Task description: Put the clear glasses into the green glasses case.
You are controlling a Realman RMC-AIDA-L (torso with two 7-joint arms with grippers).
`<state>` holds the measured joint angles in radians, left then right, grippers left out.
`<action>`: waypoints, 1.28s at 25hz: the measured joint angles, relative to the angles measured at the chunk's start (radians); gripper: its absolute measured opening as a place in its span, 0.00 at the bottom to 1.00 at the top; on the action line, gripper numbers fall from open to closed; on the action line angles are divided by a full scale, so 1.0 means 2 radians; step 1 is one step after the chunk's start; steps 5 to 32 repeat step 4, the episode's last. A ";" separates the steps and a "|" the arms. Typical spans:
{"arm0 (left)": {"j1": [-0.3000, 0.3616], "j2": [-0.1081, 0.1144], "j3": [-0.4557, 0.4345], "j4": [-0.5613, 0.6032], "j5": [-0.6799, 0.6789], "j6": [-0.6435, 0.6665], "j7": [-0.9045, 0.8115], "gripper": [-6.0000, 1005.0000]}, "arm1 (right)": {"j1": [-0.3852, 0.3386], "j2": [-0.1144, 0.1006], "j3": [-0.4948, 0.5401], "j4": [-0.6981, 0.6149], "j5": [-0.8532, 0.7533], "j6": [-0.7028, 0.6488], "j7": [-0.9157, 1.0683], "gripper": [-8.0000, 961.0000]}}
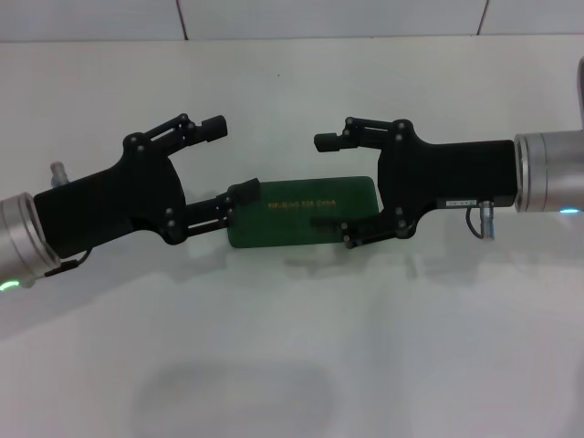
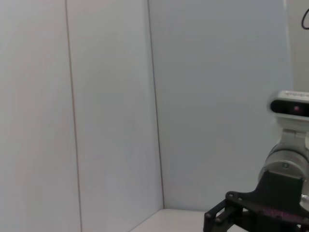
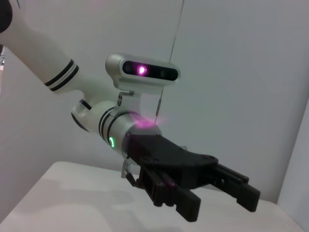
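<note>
2 claws, the left claw (image 1: 235,162) and right claw (image 1: 336,187), hang spread wide over the shut green case (image 1: 301,222) on the counter (image 1: 292,347). Wrist views show only walls, the other arm and part of the counter. No glasses visible; I'd say opening the case comes next.

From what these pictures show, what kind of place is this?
Probably a robot test booth: a bare white table, plain white panel walls, and only the closed green glasses case between the left gripper and right gripper.

My left gripper (image 1: 228,162) and right gripper (image 1: 333,187) flank the closed green glasses case (image 1: 301,214); between their fingertips a gap stays open above its lid.
</note>
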<state>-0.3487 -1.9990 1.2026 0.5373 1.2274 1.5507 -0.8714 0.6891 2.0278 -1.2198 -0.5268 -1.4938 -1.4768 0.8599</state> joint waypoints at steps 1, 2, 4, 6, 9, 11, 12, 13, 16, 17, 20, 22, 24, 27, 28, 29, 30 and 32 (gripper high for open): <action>0.000 0.000 0.000 -0.001 0.000 -0.002 0.000 0.82 | 0.000 0.000 0.000 0.002 0.002 0.000 -0.002 0.91; -0.001 -0.001 0.000 -0.003 0.000 -0.003 0.000 0.82 | 0.000 0.000 0.000 0.003 0.003 -0.001 -0.004 0.91; -0.001 -0.001 0.000 -0.004 0.000 -0.005 0.000 0.82 | 0.000 0.000 0.000 0.005 0.005 -0.002 -0.005 0.91; -0.001 -0.001 0.000 -0.004 0.000 -0.005 0.000 0.82 | 0.000 0.000 0.000 0.005 0.005 -0.002 -0.005 0.91; -0.001 -0.001 0.000 -0.004 0.000 -0.005 0.000 0.82 | 0.000 0.000 0.000 0.005 0.005 -0.002 -0.005 0.91; -0.001 -0.001 0.000 -0.004 0.000 -0.005 0.000 0.82 | 0.000 0.000 0.000 0.005 0.005 -0.002 -0.005 0.91; -0.001 -0.001 0.000 -0.004 0.000 -0.005 0.000 0.82 | 0.000 0.000 0.000 0.005 0.005 -0.002 -0.005 0.91; -0.001 -0.001 0.000 -0.004 0.000 -0.005 0.000 0.82 | 0.000 0.000 0.000 0.005 0.005 -0.002 -0.005 0.91; -0.001 -0.001 0.000 -0.004 0.000 -0.005 0.000 0.82 | 0.000 0.000 0.000 0.005 0.005 -0.002 -0.005 0.91; -0.001 -0.001 0.000 -0.004 0.000 -0.005 0.000 0.82 | 0.000 0.000 0.000 0.005 0.005 -0.002 -0.005 0.91; -0.001 -0.001 0.000 -0.004 0.000 -0.005 0.000 0.82 | 0.000 0.000 0.000 0.005 0.005 -0.002 -0.005 0.91; -0.001 -0.001 0.000 -0.004 0.000 -0.005 0.000 0.82 | 0.000 0.000 0.000 0.005 0.005 -0.002 -0.005 0.91; -0.001 -0.001 0.000 -0.004 0.000 -0.005 0.000 0.82 | 0.000 0.000 0.000 0.005 0.005 -0.002 -0.005 0.91; -0.001 -0.001 0.000 -0.004 0.000 -0.005 0.000 0.82 | 0.000 0.000 0.000 0.005 0.005 -0.002 -0.005 0.91; -0.001 -0.001 0.000 -0.004 0.000 -0.005 0.000 0.82 | 0.000 0.000 0.000 0.005 0.005 -0.002 -0.005 0.91; -0.001 -0.001 0.000 -0.004 0.000 -0.005 0.000 0.82 | 0.000 0.000 0.000 0.005 0.005 -0.002 -0.005 0.91; -0.001 -0.001 0.000 -0.004 0.000 -0.005 0.000 0.82 | 0.000 0.000 0.000 0.005 0.005 -0.002 -0.005 0.91; -0.001 -0.001 0.000 -0.004 0.000 -0.005 0.000 0.82 | 0.000 0.000 0.000 0.005 0.005 -0.002 -0.005 0.91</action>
